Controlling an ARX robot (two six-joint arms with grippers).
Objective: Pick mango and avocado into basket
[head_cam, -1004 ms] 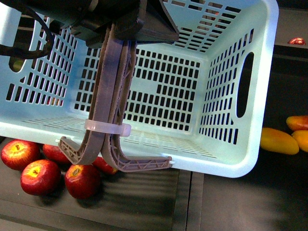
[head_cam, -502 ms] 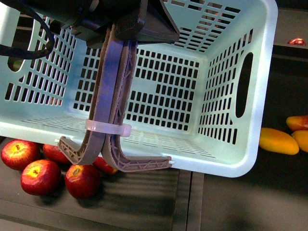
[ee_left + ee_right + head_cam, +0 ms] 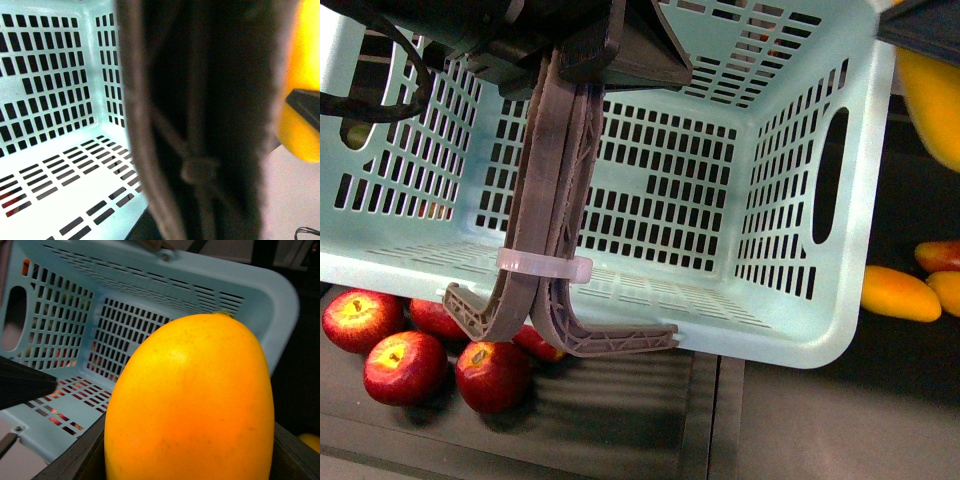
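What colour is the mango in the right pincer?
Yellow shading to deep orange; the mango shows best in the right wrist view.

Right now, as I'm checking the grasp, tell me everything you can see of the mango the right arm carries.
The mango is a smooth, glossy oval fruit, yellow shading to deep orange and faintly speckled. The right tool clamps it on both sides with dark jaws. It is held in the air near the right-hand rim of the teal basket and is not yet inside.
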